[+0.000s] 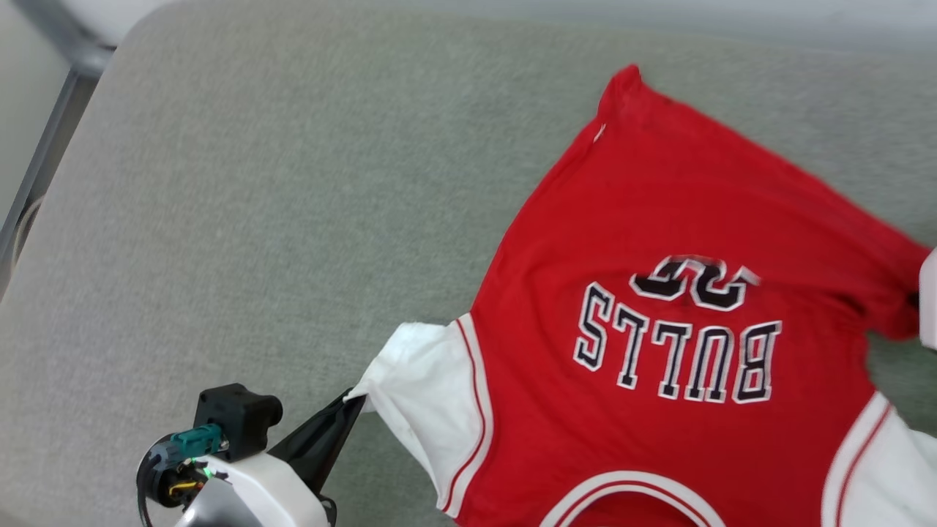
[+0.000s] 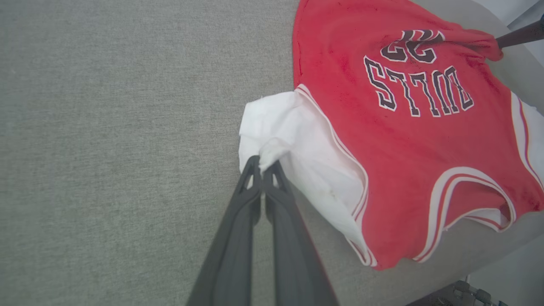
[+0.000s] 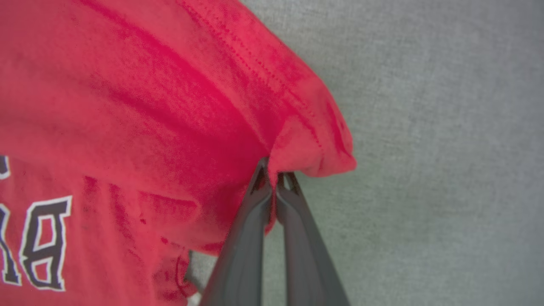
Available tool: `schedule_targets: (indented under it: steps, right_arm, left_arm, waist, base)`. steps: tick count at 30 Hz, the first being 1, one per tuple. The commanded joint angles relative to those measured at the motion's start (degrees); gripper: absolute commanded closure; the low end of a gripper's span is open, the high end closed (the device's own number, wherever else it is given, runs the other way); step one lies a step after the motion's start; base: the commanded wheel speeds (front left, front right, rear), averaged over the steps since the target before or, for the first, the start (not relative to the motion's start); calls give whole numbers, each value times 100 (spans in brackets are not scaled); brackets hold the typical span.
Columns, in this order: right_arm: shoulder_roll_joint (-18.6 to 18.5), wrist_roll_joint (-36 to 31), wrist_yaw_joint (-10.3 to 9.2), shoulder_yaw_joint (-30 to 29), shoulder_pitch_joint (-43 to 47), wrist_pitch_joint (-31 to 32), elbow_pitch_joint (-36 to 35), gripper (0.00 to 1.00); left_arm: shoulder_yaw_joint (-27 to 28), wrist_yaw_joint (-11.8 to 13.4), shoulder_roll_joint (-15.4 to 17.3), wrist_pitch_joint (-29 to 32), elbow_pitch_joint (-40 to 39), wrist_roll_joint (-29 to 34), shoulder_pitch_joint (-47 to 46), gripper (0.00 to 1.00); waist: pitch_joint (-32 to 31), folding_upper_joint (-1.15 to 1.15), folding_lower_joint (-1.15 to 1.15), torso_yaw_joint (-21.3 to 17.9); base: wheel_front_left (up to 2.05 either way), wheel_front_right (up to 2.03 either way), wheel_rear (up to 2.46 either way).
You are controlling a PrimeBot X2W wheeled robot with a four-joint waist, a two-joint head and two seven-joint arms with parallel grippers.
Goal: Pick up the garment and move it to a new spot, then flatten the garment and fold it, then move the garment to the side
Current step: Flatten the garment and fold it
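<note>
Upside down, "BULLS" on the garment (image 1: pixel 659 219); left hand (image 2: pixel 263 163) closed on its sleeve (image 2: pixel 289 127), right hand (image 3: pixel 274 174) closed on its hem (image 3: pixel 314 144).

You're at a grey woven upholstered cushion (image 1: pixel 256 183) with a rounded corner and a metal frame (image 1: pixel 40 161) beside it - home or lab, can't tell.

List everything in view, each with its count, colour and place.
garment: one, red with white sleeves and black-and-white print, spread print-up on the cushion, right of centre.
cushion: one, grey-green fabric, under the garment.
metal bar: one, grey, beyond the cushion's upper-left corner.
left gripper: one, dark, shut on the white sleeve.
right gripper: one, dark, shut on the red hem corner.
</note>
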Motion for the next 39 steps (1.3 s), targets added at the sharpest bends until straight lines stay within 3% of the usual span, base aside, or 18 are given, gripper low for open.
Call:
schedule_targets:
  steps: [1,17,25,35,36,37,39]
  right_arm:
    - [-28,97,-6,60,228,-52,-62,100]
    - [-18,754,-6,209,2159,-466,-1113,100]
    - [196,782,-6,49,3130,-708,-1366,100]
    - [353,780,-6,57,3427,-953,-1276,98]
    - [323,793,-6,81,3377,-988,-1317,33]
    - [280,800,-6,104,3319,-1008,-1360,0]
    - [177,834,-6,242,3240,-964,-1476,0]
  left_arm:
    - [43,30,10,-64,42,-58,101,100]
    - [256,222,-213,-487,355,-410,555,100]
    - [314,282,-319,-631,406,-461,602,100]
    - [276,323,-355,-612,328,-439,547,100]
    - [271,326,-343,-600,311,-429,538,100]
    - [266,326,-329,-588,293,-417,526,100]
    - [259,331,-314,-576,256,-397,504,100]
  waist:
    - [-437,0,0,-401]
    - [-1136,0,0,-1040]
    - [-1248,0,0,-1093]
    - [-1238,0,0,-1076]
    - [-1228,0,0,-1072]
    - [-1215,0,0,-1069]
    - [-1195,0,0,-1059]
  base:
    - [0,0,0]
    - [0,0,0]
    - [0,0,0]
    - [0,0,0]
    - [0,0,0]
    - [0,0,0]
    - [0,0,0]
